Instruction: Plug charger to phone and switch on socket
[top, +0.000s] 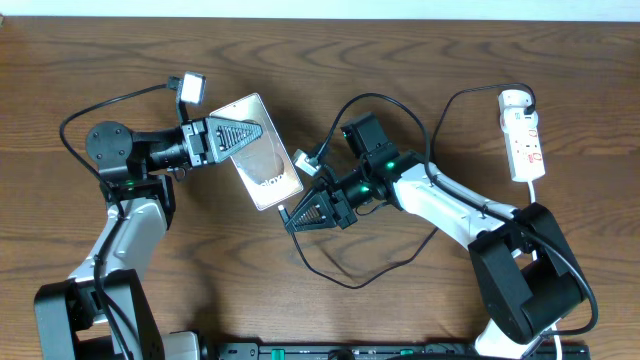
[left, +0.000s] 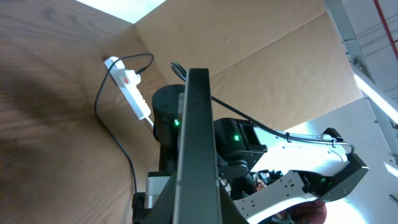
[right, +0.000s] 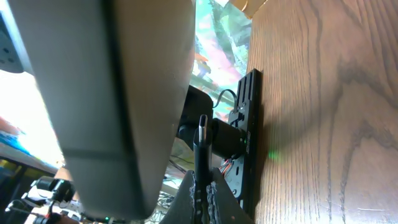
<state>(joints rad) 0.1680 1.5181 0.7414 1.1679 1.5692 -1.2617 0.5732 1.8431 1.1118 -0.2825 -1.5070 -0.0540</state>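
The right hand (right: 200, 190) pinches the charger (right: 202, 132), its plug tip near the phone (right: 112, 81).

The phone (top: 262, 160) is located left of centre of the table (top: 420, 60). It is gripped at its far-left end by the left gripper (top: 240, 135), which is extended from the left. The right gripper (top: 300, 218) is positioned just beside the phone's near-right end, and the tip of the charger (top: 340, 278) is clamped in it and pointed at that end. The charger's slack is looped nearer than the right gripper. The socket (top: 524, 140) is laid at the far right, well apart from the phone, with the charger's other end seated at its far end.
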